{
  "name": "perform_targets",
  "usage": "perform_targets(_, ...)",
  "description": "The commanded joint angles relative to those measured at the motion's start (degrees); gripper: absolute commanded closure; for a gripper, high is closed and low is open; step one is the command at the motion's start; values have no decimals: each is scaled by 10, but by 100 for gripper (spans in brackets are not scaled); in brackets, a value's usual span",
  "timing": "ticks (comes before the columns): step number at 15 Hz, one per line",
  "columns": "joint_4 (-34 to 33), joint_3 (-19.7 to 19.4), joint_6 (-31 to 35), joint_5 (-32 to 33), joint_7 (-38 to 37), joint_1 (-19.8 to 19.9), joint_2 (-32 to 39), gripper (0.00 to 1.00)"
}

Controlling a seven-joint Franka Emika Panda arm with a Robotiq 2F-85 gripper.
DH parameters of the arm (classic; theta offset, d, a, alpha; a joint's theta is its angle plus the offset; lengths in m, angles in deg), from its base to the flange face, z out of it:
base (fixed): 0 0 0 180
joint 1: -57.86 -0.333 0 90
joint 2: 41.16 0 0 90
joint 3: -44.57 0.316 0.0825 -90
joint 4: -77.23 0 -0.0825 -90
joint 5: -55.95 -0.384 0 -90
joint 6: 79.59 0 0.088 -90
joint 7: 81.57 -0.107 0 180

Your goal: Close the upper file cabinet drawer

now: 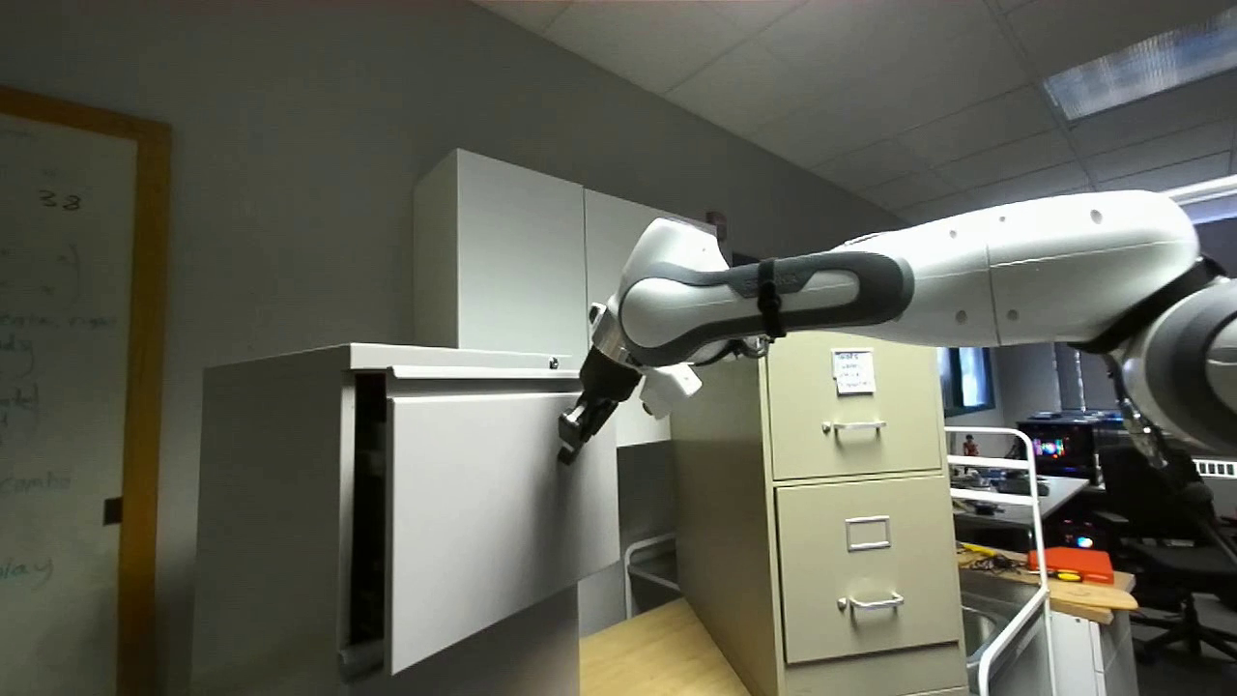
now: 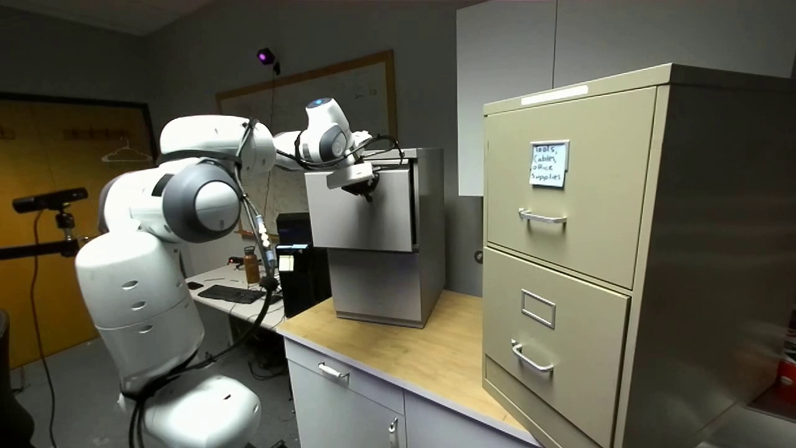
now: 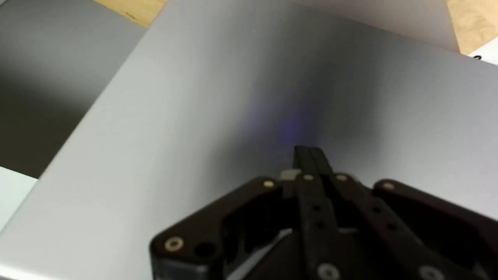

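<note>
On the paper note point(image 2: 547, 167), which is on the top drawer point(image 2: 578, 202) of the beige cabinet point(image 2: 675, 249), we can read, in handwriting: "Tools, Cables, office supplies". On the whiteboard point(image 1: 72, 411), in an exterior view, we read the number 38 at the upper part; lower, a word cut by the edge ends with "lay". The other lines there, and the small letters on the arm point(image 1: 966, 271), we cannot read surely.

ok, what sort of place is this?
Likely a lab or office workroom: a written-on whiteboard, a beige cabinet labelled for tools, cables and office supplies, and a desk with a keyboard.
</note>
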Motion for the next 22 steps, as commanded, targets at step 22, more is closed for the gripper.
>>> perform_targets(22,-472,32,-227,9,-1,-8,318,100)
